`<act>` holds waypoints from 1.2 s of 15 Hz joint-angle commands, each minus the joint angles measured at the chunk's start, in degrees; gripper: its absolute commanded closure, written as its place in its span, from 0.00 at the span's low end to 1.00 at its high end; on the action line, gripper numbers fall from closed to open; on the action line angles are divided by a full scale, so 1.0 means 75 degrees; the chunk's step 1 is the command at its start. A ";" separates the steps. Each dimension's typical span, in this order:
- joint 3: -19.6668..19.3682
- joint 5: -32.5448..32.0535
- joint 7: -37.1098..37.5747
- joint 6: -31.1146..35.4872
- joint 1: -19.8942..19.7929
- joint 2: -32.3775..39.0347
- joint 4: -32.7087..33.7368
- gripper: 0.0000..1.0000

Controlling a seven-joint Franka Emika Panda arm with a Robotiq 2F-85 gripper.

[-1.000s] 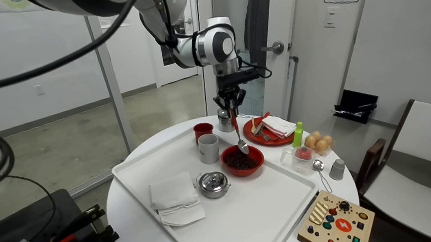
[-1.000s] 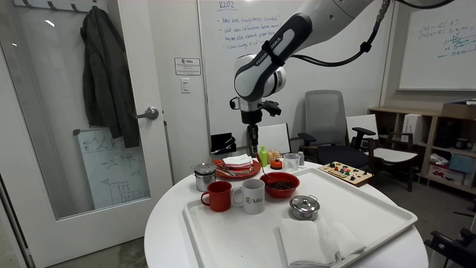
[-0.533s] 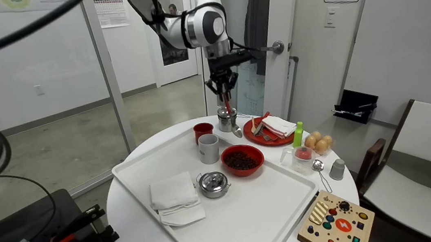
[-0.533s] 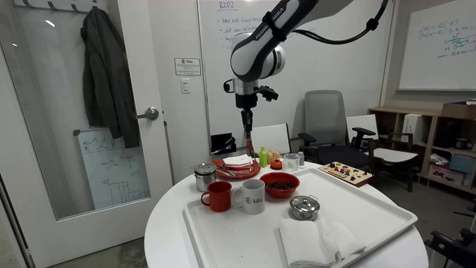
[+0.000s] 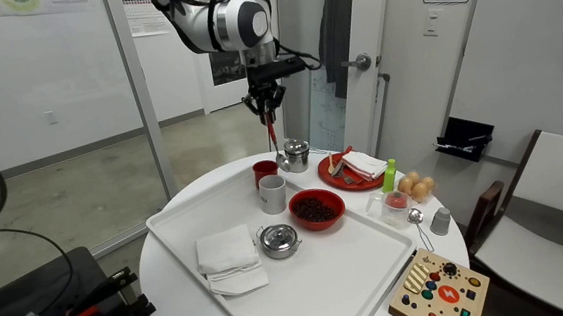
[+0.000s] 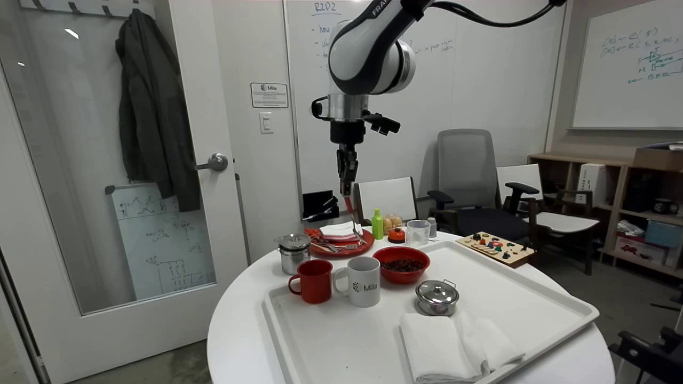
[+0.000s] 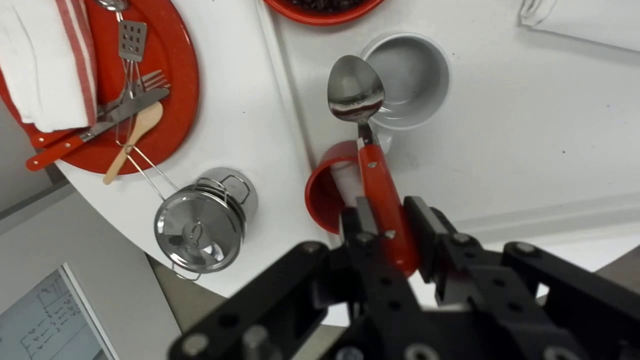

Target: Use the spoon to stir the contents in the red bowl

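Grey mug (image 5: pixel 272 198), 1 metal pot (image 5: pixel 279 241), near red bowl (image 5: pixel 321 224)

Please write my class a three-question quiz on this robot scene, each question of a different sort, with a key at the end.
1. True or false: the gripper holds the spoon by its red handle.
2. Which lies on the red plate: (a) the red mug, (b) the striped cloth, or (c) the knobbed wooden board?
3. Complete the sentence: the red bowl with dark contents stands on a white ...

Key: 1. True. 2. b. 3. tray.
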 commanded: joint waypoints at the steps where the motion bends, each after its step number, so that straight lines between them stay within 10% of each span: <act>1: 0.0312 0.0538 -0.0489 0.0436 -0.0258 -0.0545 -0.0998 0.86; 18: 0.0321 0.0958 -0.0977 0.0489 -0.0320 -0.0277 -0.1105 0.86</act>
